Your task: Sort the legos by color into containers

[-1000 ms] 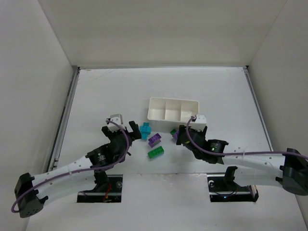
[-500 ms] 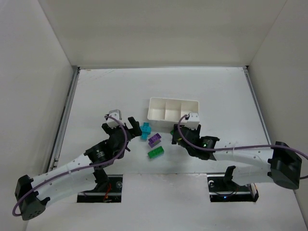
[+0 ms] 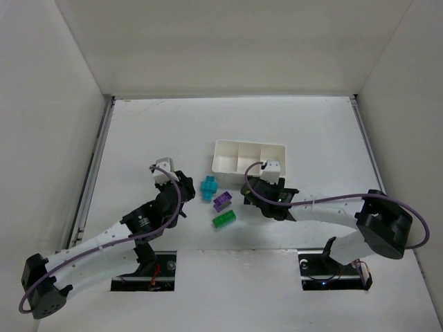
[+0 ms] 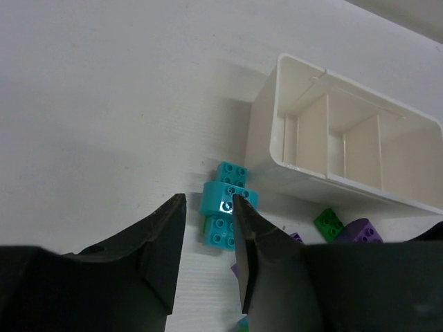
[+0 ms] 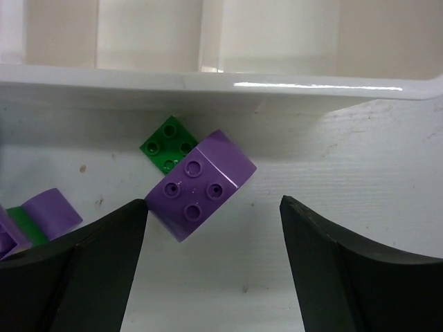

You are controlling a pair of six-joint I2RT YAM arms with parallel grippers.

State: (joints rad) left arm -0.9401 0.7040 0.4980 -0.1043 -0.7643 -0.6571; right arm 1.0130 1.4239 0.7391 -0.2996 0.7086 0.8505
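While the left gripper [image 4: 208, 199] hangs partly closed, a teal brick [image 4: 225, 204] lies at its twelve o'clock. Right gripper [image 5: 213, 202] gapes around a purple brick [image 5: 201, 183]; green brick [image 5: 168, 145] at eleven o'clock.

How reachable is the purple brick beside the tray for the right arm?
Likely yes: the right gripper is open with the purple brick between its fingers, nothing over it; a green brick and the tray sit just behind.
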